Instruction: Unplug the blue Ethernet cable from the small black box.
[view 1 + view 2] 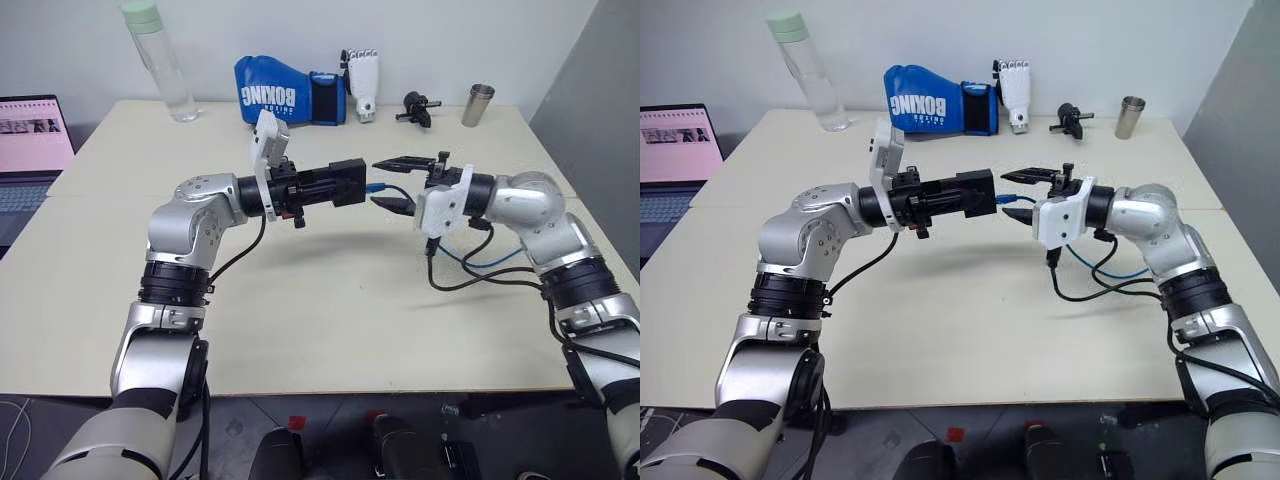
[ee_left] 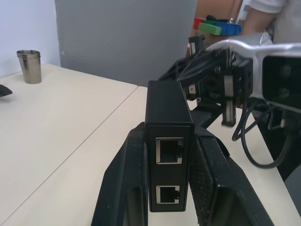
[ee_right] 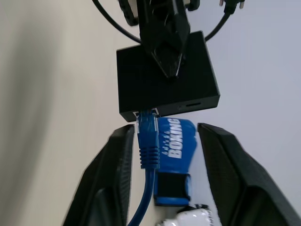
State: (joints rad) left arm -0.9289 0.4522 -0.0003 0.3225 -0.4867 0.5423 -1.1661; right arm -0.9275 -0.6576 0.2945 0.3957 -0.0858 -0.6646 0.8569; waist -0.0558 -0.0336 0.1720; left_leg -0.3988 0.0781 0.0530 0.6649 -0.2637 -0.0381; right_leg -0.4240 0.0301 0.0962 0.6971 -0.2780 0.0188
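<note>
**Cable plug at the box's edge, right fingers spread around it**

Grippers meet in mid-air above the cream tabletop (image 1: 330, 300). The left gripper (image 2: 171, 188) is clamped tight on the small flat matte black box (image 1: 347, 183), one finger on each broad face, holding it level and clear of the table. In the left wrist view two empty ports show on the box's near end.

The right gripper (image 1: 400, 183) faces the box with its two black fingers apart, gripping nothing. Between them runs the thin bright blue Ethernet cable (image 3: 148, 141); its plug sits right at the box's edge, and whether it is seated in the port or just out I cannot tell. The cord trails back under the right wrist and loops on the table beside black arm cables.

Farther back stand a clear bottle with a pale green cap (image 1: 160, 60), a blue boxing glove (image 1: 285, 95), a black knobbed gadget (image 1: 417, 107) and a steel cup (image 1: 478, 104).
</note>
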